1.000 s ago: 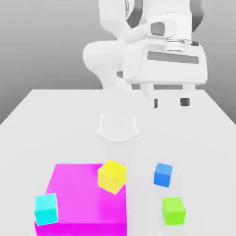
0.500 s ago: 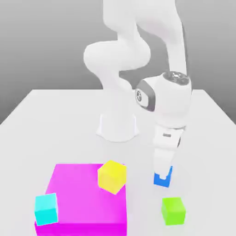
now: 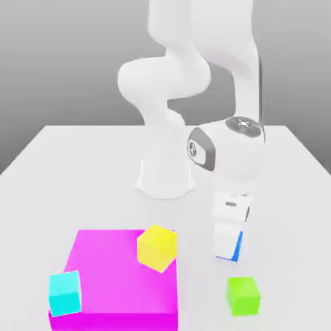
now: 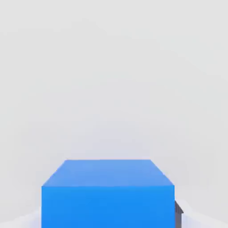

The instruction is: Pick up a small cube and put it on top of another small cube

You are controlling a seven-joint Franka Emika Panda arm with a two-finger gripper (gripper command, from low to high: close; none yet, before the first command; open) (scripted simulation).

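Blue cube (image 3: 238, 247): lower part of the frame, toward the exterior view's right, partly hidden by the gripper (image 3: 227, 253). Gripper is clamped on it, one finger on either side; the hand view has the cube snug between them. Looks like the grasp step, lift to come. From where I stand I can't tell if the cube is off the table (image 3: 294, 194) at all.

Risks. Slip on the lift: if the pads have only a shallow or off-centre bite, the cube could tilt or drop. Would want a firm squeeze before going up. Green cube (image 3: 243, 296) is near, lower down in the frame on the exterior view's right; a low sideways swing could knock it with the fingers or the carried cube.

Cyan cube (image 3: 65, 293), lower left, by the corner of the magenta block (image 3: 123, 275): if that's the target, the path crosses the block and passes the yellow cube (image 3: 157, 247), lower middle. Too little height there and something gets hit. Task doesn't say which cube goes underneath, so wrong pick is possible.

Placing: tops are small. Bad centring or mismatched turn leaves an overhang; letting go too high, or dragging a finger on the way out, could topple the stack.
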